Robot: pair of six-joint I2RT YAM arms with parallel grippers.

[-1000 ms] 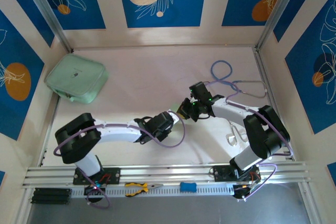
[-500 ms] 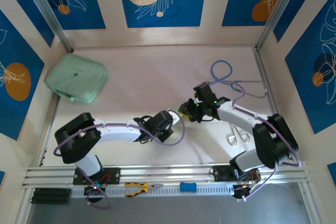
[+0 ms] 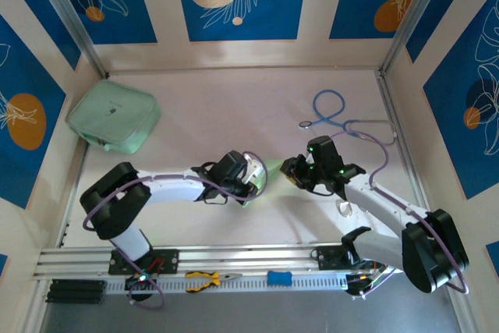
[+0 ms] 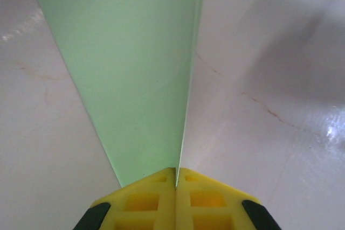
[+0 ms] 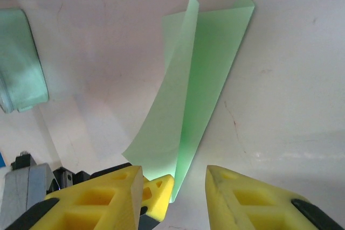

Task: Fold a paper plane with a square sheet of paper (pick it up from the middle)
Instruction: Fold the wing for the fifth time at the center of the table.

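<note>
The left hand (image 4: 176, 173) is closed fully on the square sheet of paper (image 4: 135, 68). Its two yellow fingers (image 4: 143, 200) press together on the narrow end of the sheet. The sheet is light green and is folded along a long crease, so the two layers stand up from the hand like a thin wedge above the desk (image 3: 218, 107).

In the right wrist view the sheet (image 5: 199, 79) goes away from the camera, and one layer curls open on the left side. The right hand (image 5: 173, 173) is partly open. Its fingers stand on both sides of the near end of the sheet and they do not clamp it.

From above, both hands meet near the middle of the desk, a little toward the near edge.

A mint-green pouch (image 3: 115, 118) lies near the far left corner. A stethoscope (image 3: 343, 118) lies toward the far right corner.
</note>
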